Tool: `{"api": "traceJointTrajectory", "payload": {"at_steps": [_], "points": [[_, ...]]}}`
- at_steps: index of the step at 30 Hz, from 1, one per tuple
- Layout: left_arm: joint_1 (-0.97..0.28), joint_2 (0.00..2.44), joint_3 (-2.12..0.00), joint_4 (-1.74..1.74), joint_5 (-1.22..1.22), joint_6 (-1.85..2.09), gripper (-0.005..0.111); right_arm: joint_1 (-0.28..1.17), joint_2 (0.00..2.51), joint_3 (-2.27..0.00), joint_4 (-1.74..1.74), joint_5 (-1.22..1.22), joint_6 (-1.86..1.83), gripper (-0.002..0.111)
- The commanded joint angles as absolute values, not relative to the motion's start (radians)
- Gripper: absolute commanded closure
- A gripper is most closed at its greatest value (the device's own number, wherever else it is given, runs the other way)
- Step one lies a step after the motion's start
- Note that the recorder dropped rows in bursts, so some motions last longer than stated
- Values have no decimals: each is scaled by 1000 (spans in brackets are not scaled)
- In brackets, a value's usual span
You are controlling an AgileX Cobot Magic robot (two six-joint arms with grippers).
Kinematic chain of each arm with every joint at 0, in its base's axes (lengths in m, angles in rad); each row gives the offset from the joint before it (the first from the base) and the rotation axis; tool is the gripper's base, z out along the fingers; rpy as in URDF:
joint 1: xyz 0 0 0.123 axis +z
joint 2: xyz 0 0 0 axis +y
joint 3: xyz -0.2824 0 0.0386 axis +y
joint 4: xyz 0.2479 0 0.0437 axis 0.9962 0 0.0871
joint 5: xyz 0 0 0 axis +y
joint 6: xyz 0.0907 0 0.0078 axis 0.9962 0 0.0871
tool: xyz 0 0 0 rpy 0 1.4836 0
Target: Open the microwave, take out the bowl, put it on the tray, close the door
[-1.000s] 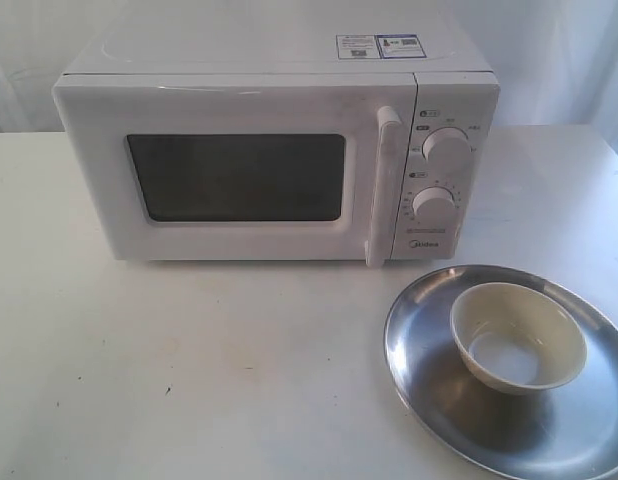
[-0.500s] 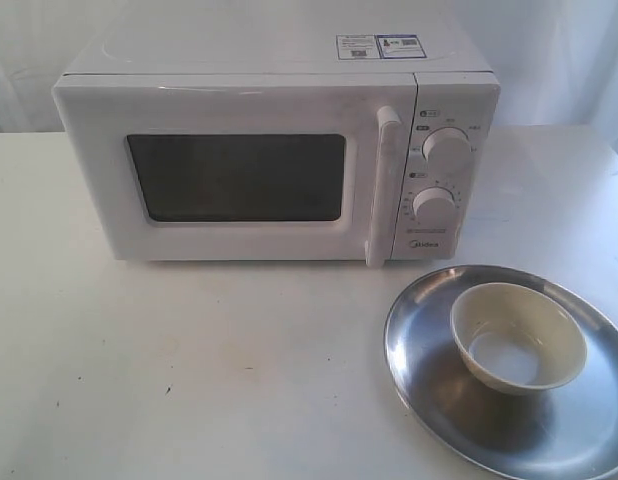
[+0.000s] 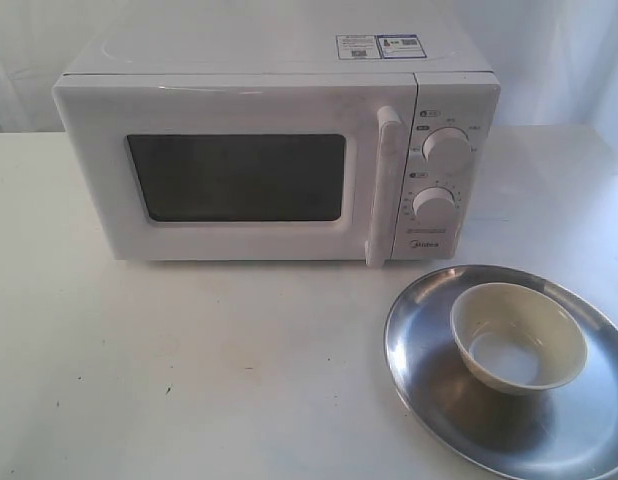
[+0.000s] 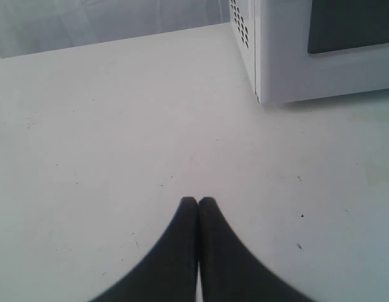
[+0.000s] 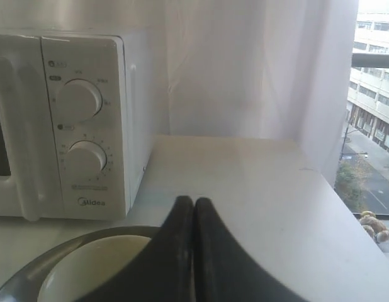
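The white microwave (image 3: 279,150) stands at the back of the table, its door (image 3: 229,175) closed flush, with the vertical bar handle (image 3: 382,185) beside the two knobs. In front of it to the right lies the steel tray (image 3: 429,400), and the cream-white bowl (image 3: 517,335) sits upright on it. Neither arm shows in the exterior view. My left gripper (image 4: 198,201) is shut and empty over bare table, well in front of the microwave. My right gripper (image 5: 193,201) is shut and empty, short of the bowl (image 5: 87,264) and tray, facing the open table to the right of the microwave.
The white table (image 3: 189,380) stretches left of the tray and in front of the microwave. A white curtain hangs behind. In the right wrist view the table edge (image 5: 345,207) ends near a window onto buildings.
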State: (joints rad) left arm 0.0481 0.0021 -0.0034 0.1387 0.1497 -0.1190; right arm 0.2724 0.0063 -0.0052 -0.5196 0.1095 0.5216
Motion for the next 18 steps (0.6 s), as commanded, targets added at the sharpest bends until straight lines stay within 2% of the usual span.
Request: {"api": "traceJointTrajectory", "payload": {"at_steps": [1,10,18], "points": [[47,0,0,135,149,-125,107,267,0,0,-273,126,265,108],[47,0,0,135,149,-125,107,267,0,0,-53,108,69,108],[47,0,0,135,149,-125,107,267,0,0,-48,110,63,108]]}}
